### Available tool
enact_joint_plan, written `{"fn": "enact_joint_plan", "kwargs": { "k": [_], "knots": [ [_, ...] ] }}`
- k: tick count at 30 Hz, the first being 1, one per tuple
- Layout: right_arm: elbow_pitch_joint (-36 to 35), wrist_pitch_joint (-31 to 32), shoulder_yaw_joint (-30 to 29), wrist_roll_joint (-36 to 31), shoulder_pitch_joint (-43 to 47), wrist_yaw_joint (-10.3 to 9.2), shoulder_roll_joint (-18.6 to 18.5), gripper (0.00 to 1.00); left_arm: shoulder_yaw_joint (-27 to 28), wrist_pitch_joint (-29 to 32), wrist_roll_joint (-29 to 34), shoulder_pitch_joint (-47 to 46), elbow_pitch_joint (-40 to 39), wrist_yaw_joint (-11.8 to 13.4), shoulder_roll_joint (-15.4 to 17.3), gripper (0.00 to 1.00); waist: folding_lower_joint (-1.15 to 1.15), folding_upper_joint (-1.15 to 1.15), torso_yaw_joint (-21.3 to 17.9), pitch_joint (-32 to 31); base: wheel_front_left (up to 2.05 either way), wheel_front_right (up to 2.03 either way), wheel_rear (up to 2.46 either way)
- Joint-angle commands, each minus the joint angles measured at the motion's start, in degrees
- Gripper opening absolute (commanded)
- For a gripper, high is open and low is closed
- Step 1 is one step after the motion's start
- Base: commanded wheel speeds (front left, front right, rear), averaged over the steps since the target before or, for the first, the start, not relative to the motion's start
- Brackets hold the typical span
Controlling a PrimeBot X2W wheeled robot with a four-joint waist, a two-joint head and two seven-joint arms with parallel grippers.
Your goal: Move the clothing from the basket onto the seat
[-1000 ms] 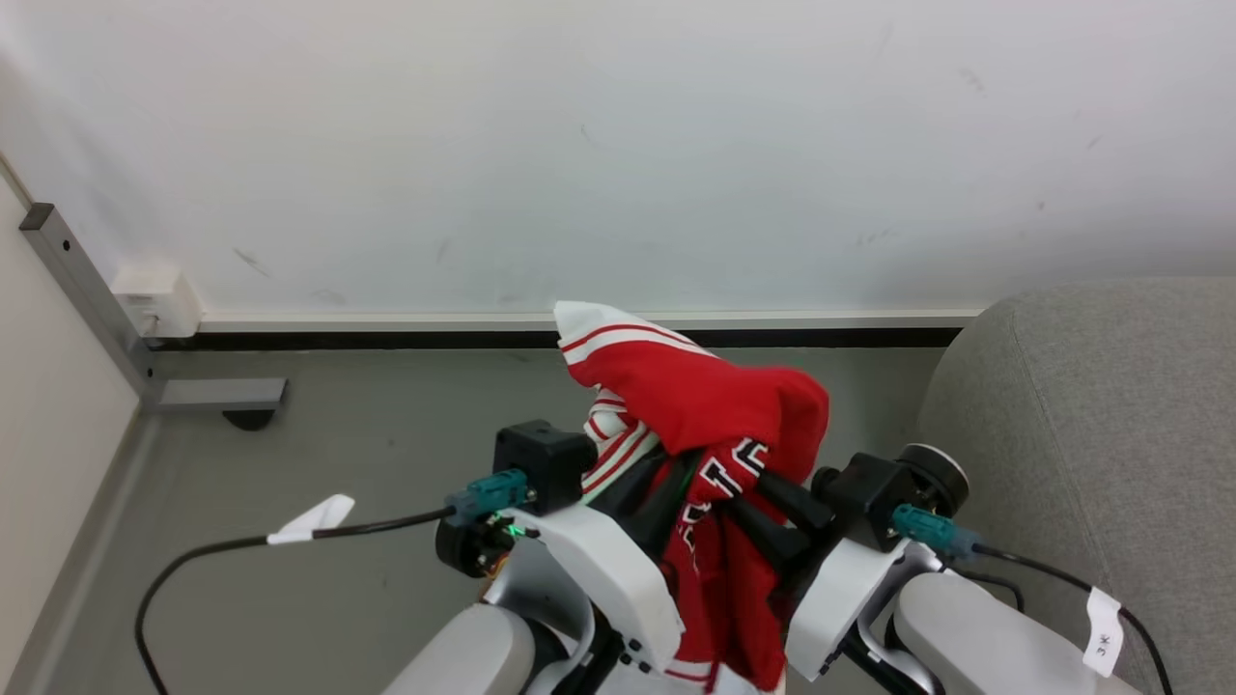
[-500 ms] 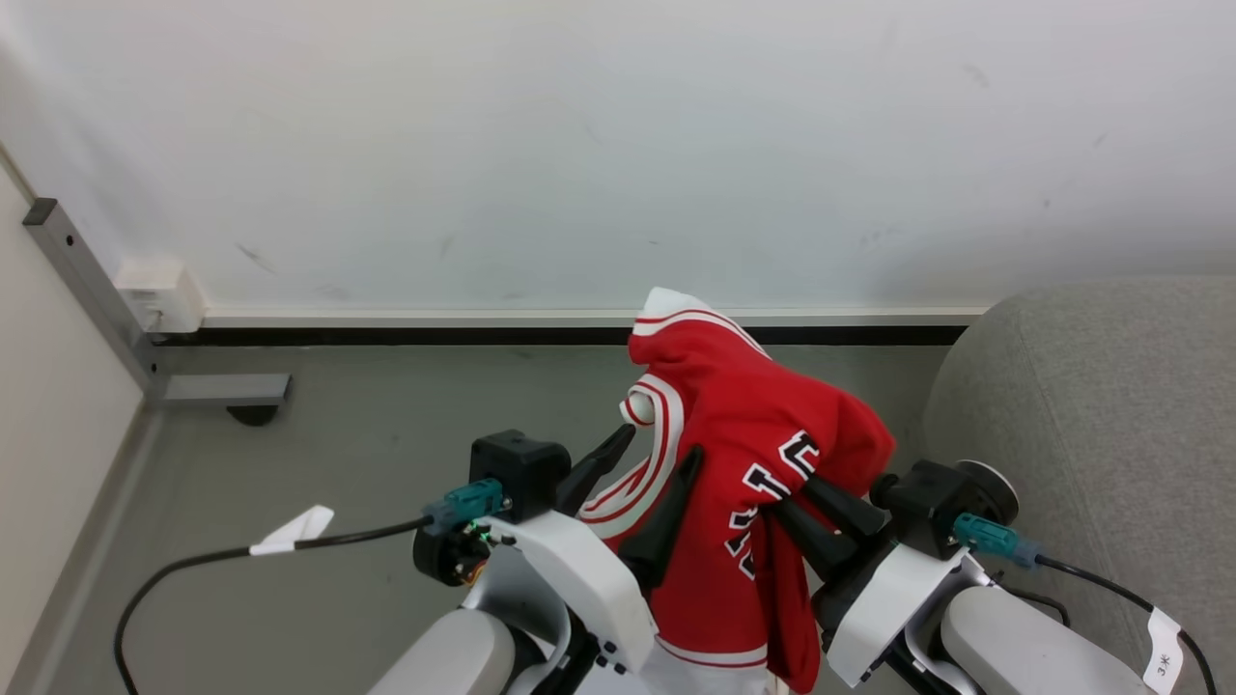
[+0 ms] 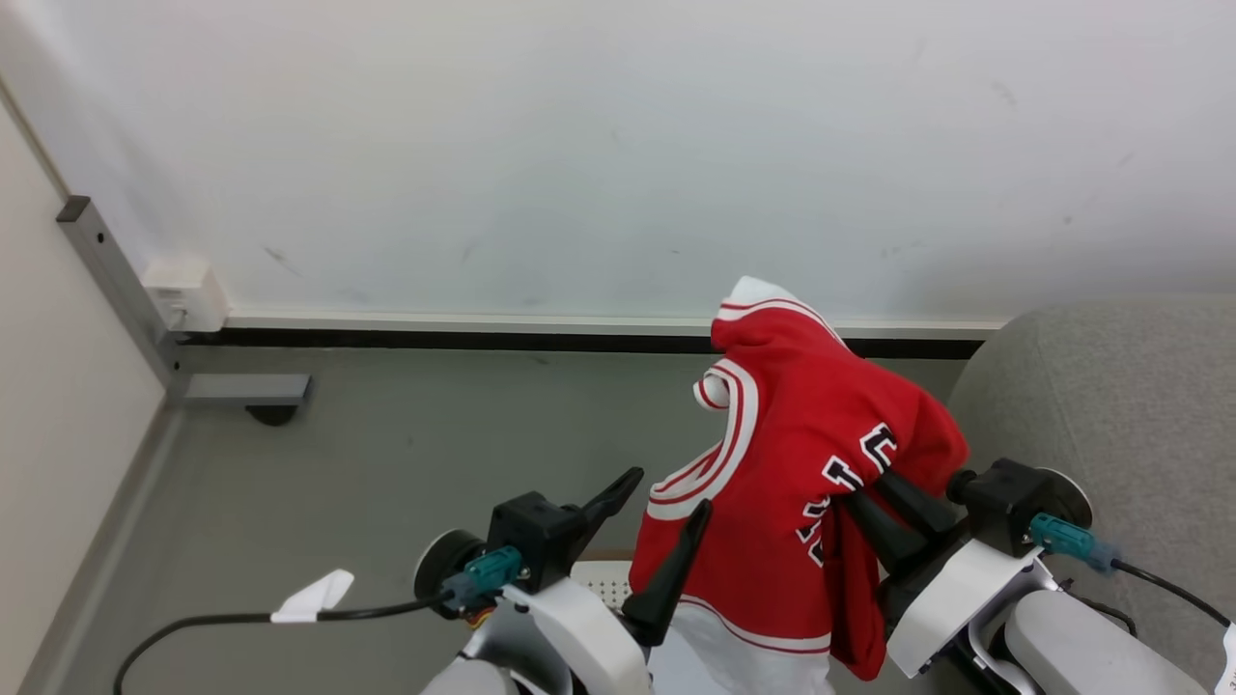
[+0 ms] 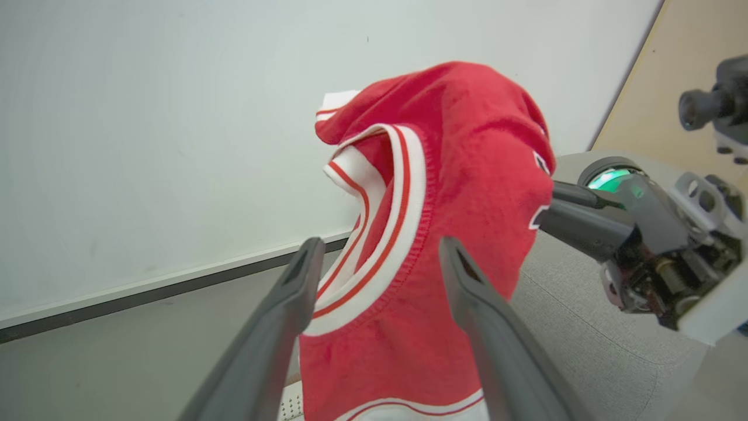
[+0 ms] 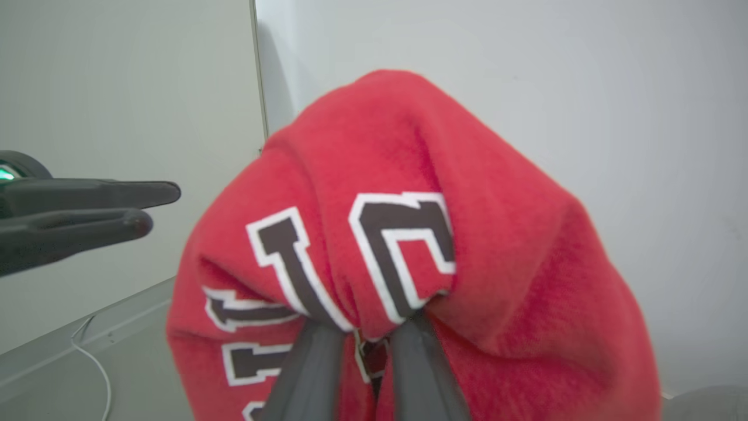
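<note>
The clothing, a red jersey (image 3: 801,434) with white trim and black lettering, hangs in the air from my right gripper (image 3: 862,490), which is shut on a bunched fold by the letters. In the right wrist view the fingers (image 5: 315,362) pinch the jersey (image 5: 409,146) from below. My left gripper (image 3: 668,488) stands open beside the jersey's white-trimmed armhole, holding nothing; its fingers (image 4: 292,304) frame the jersey (image 4: 456,175) without gripping it. The seat, a light-grey sofa (image 3: 1110,405), rises at the right, close behind my right wrist. A perforated corner of the basket (image 3: 601,582) peeks out below my left gripper.
A white wall with a black baseboard (image 3: 483,340) runs across the back. A grey metal post with a foot (image 3: 241,388) and a white box (image 3: 183,290) stand at the left. Grey floor (image 3: 386,463) lies between them and my arms. A tagged cable (image 3: 309,598) trails left.
My left gripper has opened and let go of the jersey. The right arm has carried the jersey to the right, toward the sofa. The head view has shifted a little.
</note>
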Motion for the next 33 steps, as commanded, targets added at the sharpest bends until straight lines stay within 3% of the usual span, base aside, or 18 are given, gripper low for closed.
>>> {"fn": "enact_joint_plan", "kwargs": {
  "k": [1, 6, 24, 33],
  "knots": [
    [-0.23, -0.3, -0.48, -0.03, 0.36, -0.12, -0.48, 0.0, -0.03, -0.18, 0.06, 0.44, 0.05, -0.07, 0.27, 1.0, 0.0, 0.0, -0.47, 0.01, 0.0, 0.0, 0.0],
    [-0.68, -0.28, -1.4, -0.7, 0.99, -0.12, -0.94, 0.0, -0.27, -0.64, -0.38, 0.72, 0.01, 0.06, -0.05, 1.0, 0.0, 0.0, -3.64, 0.47, 0.0, 0.0, 0.0],
    [-1.7, -0.27, -4.7, -1.2, 1.01, -0.12, -4.47, 0.0, -2.45, -0.81, 0.16, -1.94, -0.14, -0.76, -1.72, 1.0, 0.0, 0.0, -22.15, 4.56, 0.0, 0.0, 0.0],
    [-3.78, -0.27, -9.67, -2.44, 2.71, -0.12, -5.19, 0.0, -3.73, -0.04, 1.4, -4.33, -0.96, -1.28, -1.6, 1.0, 0.0, 0.0, -24.57, 7.98, 0.0, 0.0, 0.0]
  ]
}}
